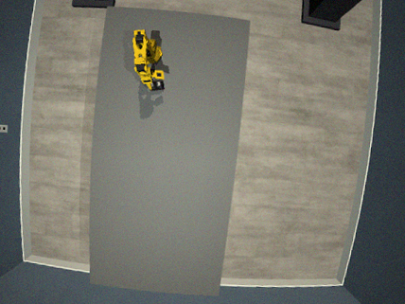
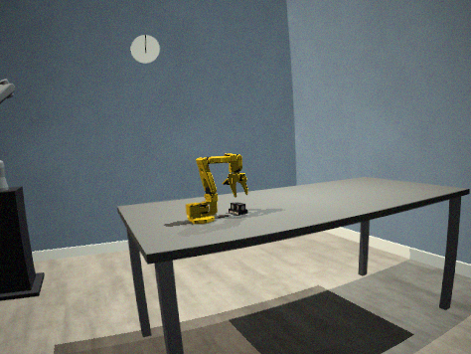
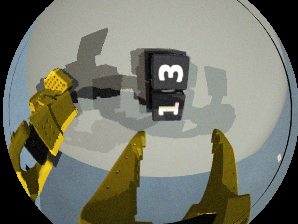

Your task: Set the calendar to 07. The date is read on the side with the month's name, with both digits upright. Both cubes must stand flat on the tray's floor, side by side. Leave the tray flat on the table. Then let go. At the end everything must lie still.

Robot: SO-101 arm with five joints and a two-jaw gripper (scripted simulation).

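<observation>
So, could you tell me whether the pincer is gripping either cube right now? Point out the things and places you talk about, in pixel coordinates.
No, the pincer (image 2: 240,193) (image 3: 179,134) hangs above both cubes, its fingers apart.

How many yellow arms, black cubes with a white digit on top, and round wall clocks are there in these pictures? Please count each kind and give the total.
Yellow arms: 1
Black cubes with a white digit on top: 2
Round wall clocks: 1
Total: 4
</observation>
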